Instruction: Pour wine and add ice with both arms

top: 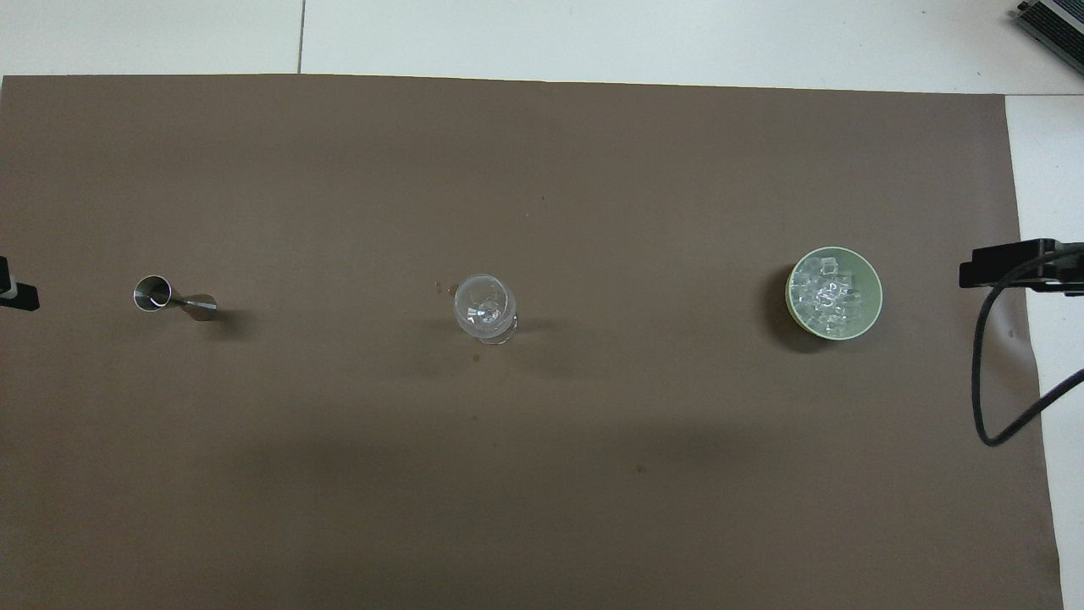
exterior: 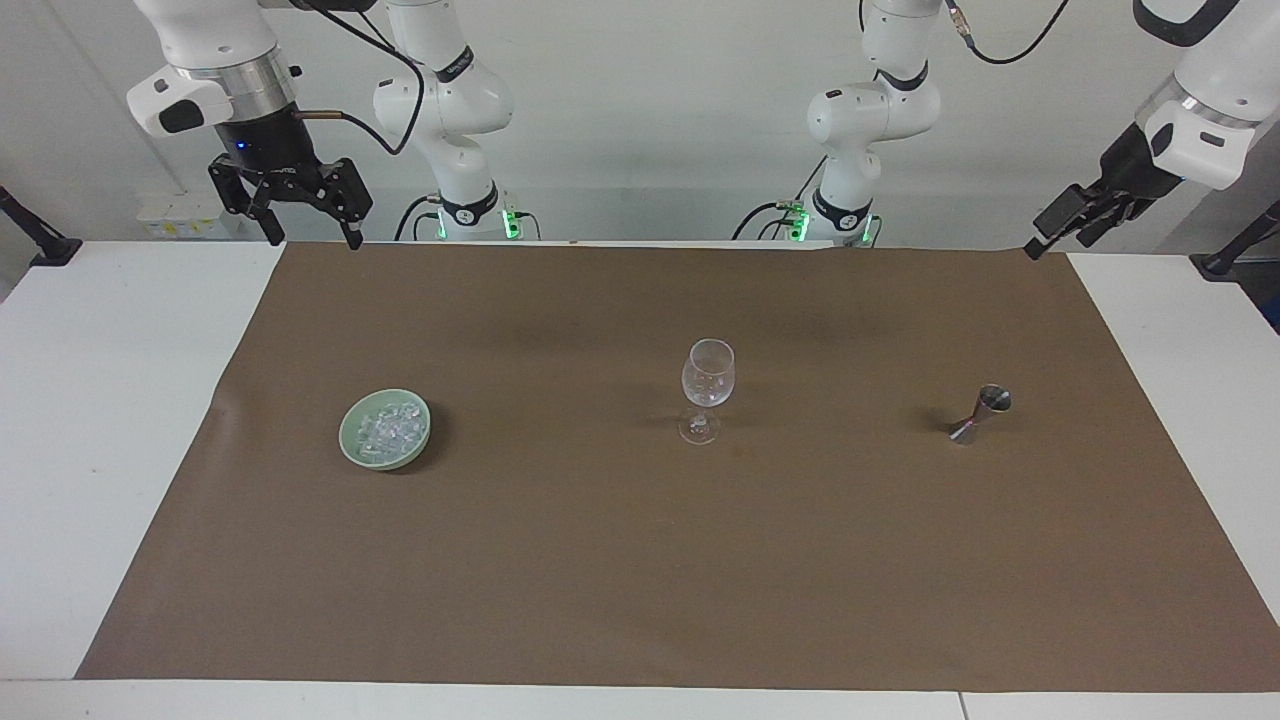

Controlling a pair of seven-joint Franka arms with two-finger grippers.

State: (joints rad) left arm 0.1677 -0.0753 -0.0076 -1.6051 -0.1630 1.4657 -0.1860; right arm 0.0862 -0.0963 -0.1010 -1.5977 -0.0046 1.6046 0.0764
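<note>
Facing view, ice (exterior: 390,428): loose chunks heaped in my green bowl (exterior: 352,447), toward my right arm's end; no long axis.
Wine glass (exterior: 707,388): upright, mid-mat.
Jigger (exterior: 981,413): upright, mouth up.
Right gripper (exterior: 309,226): jaws spread, holding nothing, over the mat's edge.
Left gripper (exterior: 1062,228): released, holding nothing.
Overhead view, ice (top: 828,294): fills the bowl (top: 872,288).
Jigger (top: 174,297): long axis vertical.

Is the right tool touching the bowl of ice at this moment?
Apart. The facing view shows the right tool raised near the robots' edge of the table, with bare brown mat between it and the green bowl holding the ice.
</note>
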